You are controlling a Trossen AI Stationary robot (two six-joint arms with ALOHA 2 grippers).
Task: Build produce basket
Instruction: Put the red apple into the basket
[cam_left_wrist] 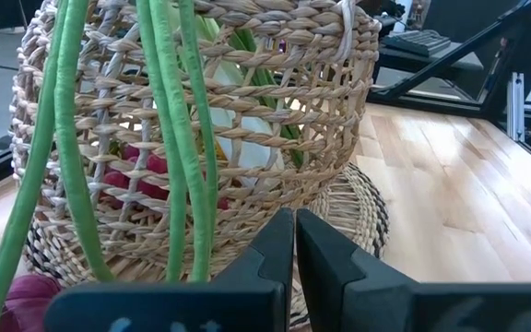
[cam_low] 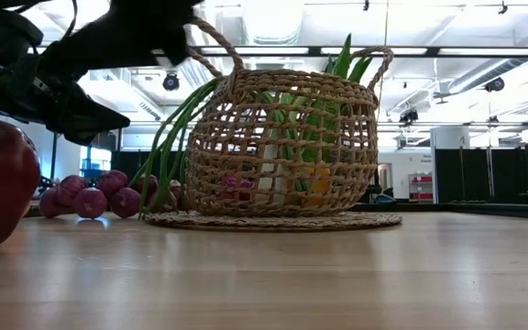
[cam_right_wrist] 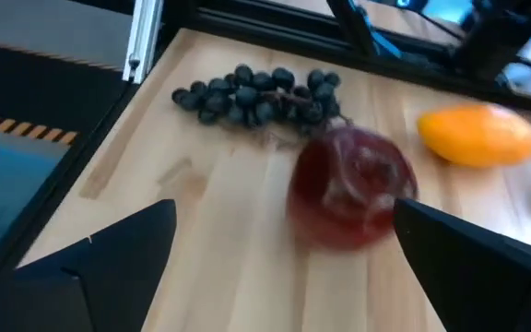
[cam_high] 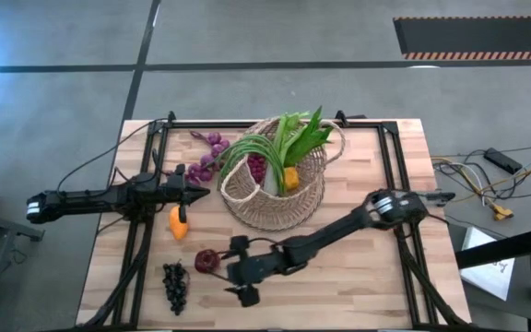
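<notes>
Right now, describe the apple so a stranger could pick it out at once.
Start at the wicker basket mid-table, then look to the table's near-left area, where the open right gripper points. The apple sits just before it: round, dark red, between the orange fruit and the black grapes.

— Where's your right arm?

— Stretched across the table from my right side toward the near left, elbow low, forearm nearly flat over the wood. My right gripper (cam_high: 244,271) sits at the end of it, fingers spread wide; in my wrist view the two dark fingers (cam_right_wrist: 100,258) stand far apart at either edge.

— And the left?

— It lies straight out from my left side, pointing toward the table's middle, wrist level. My left gripper (cam_high: 194,194) is closed, the two pads (cam_left_wrist: 270,254) pressed together with only a thin seam between them, nothing in it.
</notes>
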